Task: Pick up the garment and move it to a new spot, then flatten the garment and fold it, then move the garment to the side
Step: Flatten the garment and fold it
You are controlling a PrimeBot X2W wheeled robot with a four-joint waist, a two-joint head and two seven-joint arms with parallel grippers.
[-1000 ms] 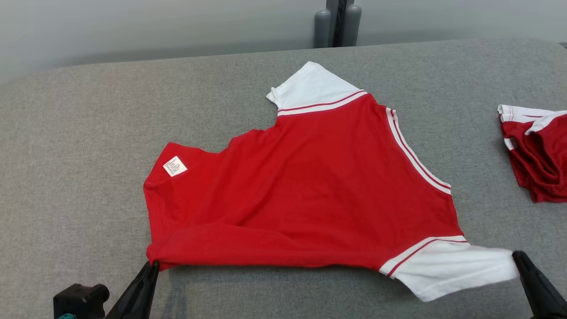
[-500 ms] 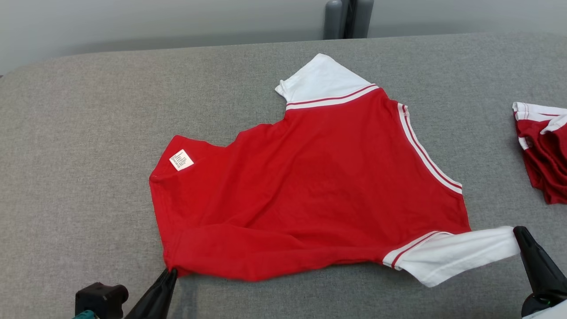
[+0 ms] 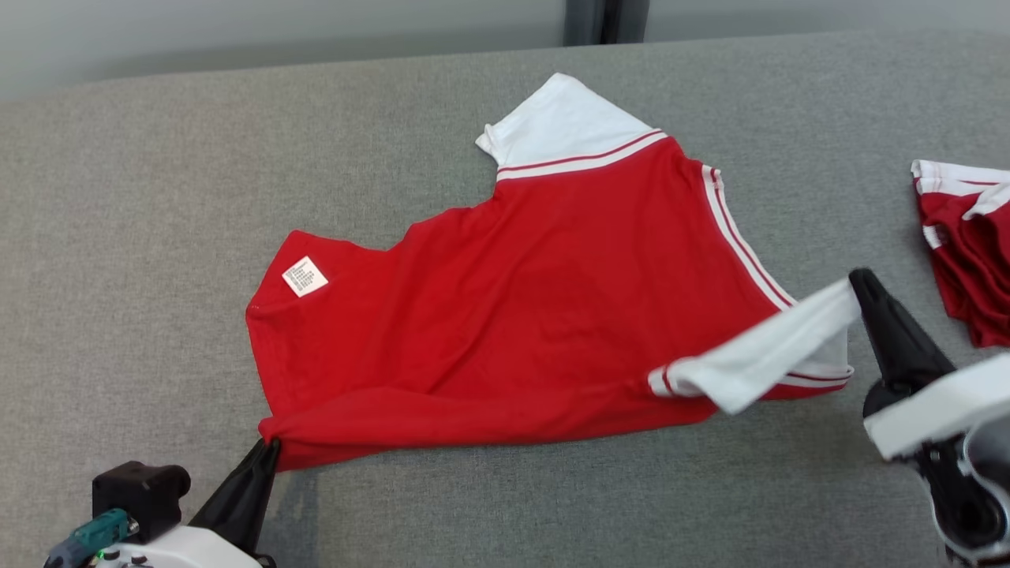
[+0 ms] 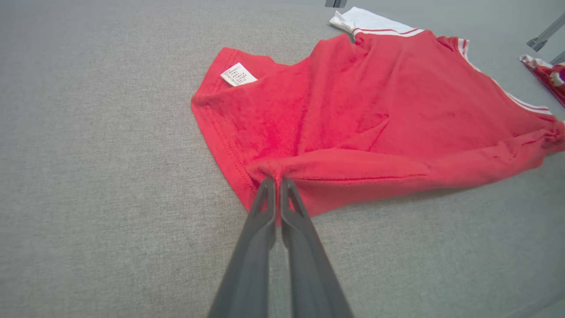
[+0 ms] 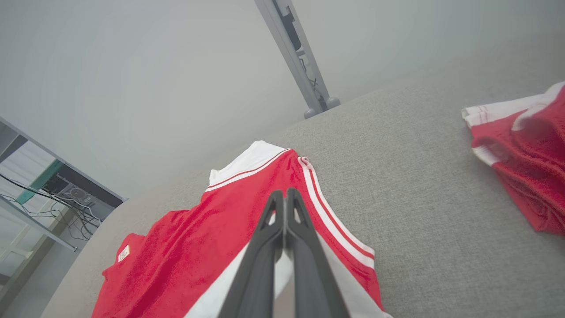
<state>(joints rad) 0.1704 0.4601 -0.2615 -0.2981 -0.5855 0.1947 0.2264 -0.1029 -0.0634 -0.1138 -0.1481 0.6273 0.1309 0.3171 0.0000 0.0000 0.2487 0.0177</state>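
Note:
The garment (image 3: 521, 315) is a red T-shirt with white sleeves and a white care label, spread on the grey table (image 3: 142, 237). My left gripper (image 3: 268, 448) is shut on its near left hem corner, which shows bunched at the fingertips in the left wrist view (image 4: 277, 180). My right gripper (image 3: 856, 280) is shut on the end of the near white sleeve (image 3: 765, 355), lifted off the table and drawn over the shirt's right edge. In the right wrist view the gripper (image 5: 282, 194) points along the garment (image 5: 220, 234), with the sleeve under the fingers.
A second red and white garment (image 3: 963, 252) lies crumpled at the table's right edge, also at the right of the right wrist view (image 5: 525, 154). A grey post (image 3: 604, 20) stands behind the table's far edge. Bare grey cloth lies to the left and front.
My right gripper has lifted the white sleeve and carried it away from me, over the shirt's right edge. The left gripper still holds the hem corner. The camera has shifted slightly.

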